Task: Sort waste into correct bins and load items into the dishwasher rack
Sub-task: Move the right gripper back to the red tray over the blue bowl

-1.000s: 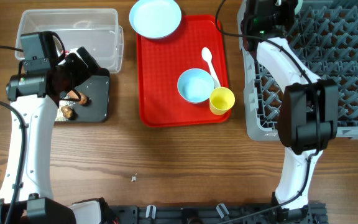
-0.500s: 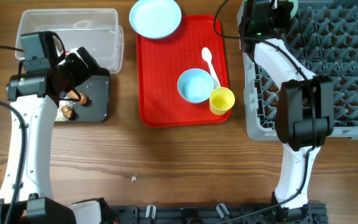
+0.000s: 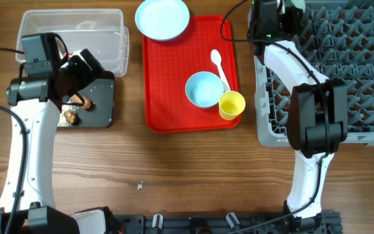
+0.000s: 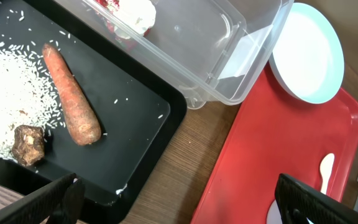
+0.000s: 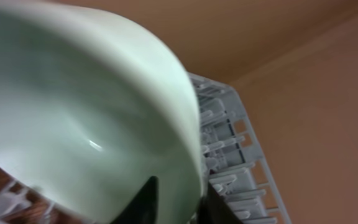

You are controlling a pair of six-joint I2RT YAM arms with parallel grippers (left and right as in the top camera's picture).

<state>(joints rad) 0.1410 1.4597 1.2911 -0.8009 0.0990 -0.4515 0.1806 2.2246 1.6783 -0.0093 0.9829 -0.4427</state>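
1. Bowl first: the pale green bowl (image 5: pixel 73 112) is in the right gripper (image 3: pixel 274 16). Its dark fingers (image 5: pixel 146 198) are opening at the rim, one on each side of the wall.
2. The bowl hangs tipped on edge at the far left corner of the dishwasher rack (image 3: pixel 343 71). The rows of pegs lie below it and run off to the right. I'd judge the coming move to be a short drop straight down, with the rim kept in line with a row.
3. The left gripper (image 3: pixel 83 70) hovers over the black tray (image 4: pixel 135 155), spread wide and holding nothing. The carrot (image 4: pixel 70 102) lies in the tray beneath it.
4. The blue bowl (image 3: pixel 204 88), yellow cup (image 3: pixel 232 104) and spoon (image 3: pixel 219 65) sit on the red tray (image 3: pixel 174 97). That tray is just left of the rack, so they are nearer the right arm.
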